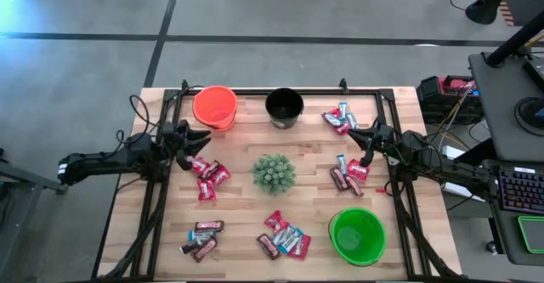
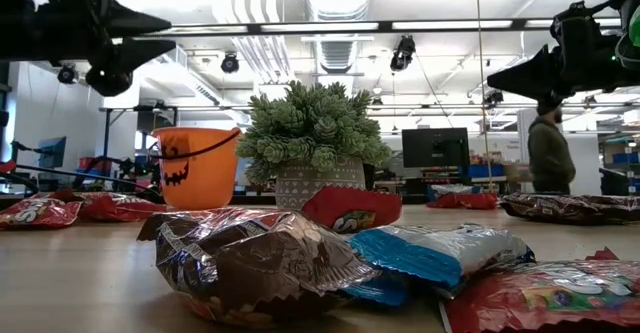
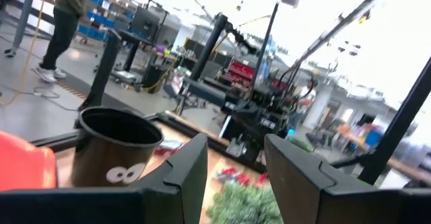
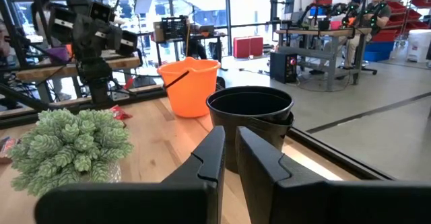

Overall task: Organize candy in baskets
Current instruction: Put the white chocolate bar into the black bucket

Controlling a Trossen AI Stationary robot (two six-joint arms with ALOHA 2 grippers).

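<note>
1. Three round plastic buckets: orange bucket (image 1: 214, 106) and black bucket (image 1: 284, 106) along the far edge, green bucket (image 1: 357, 235) near right.
2. Shiny, crinkly candy bars (image 1: 208, 177) lie scattered in five clusters around the spiky plant (image 1: 274, 172).
3. Left gripper (image 1: 202, 138), fingers apart, empty, beside the orange bucket; right gripper (image 1: 363, 138) nearly together, empty.

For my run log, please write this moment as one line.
left gripper: open, empty, beside orange basket | right gripper: shut, empty, above table | candy: on table, none seen in baskets
</note>
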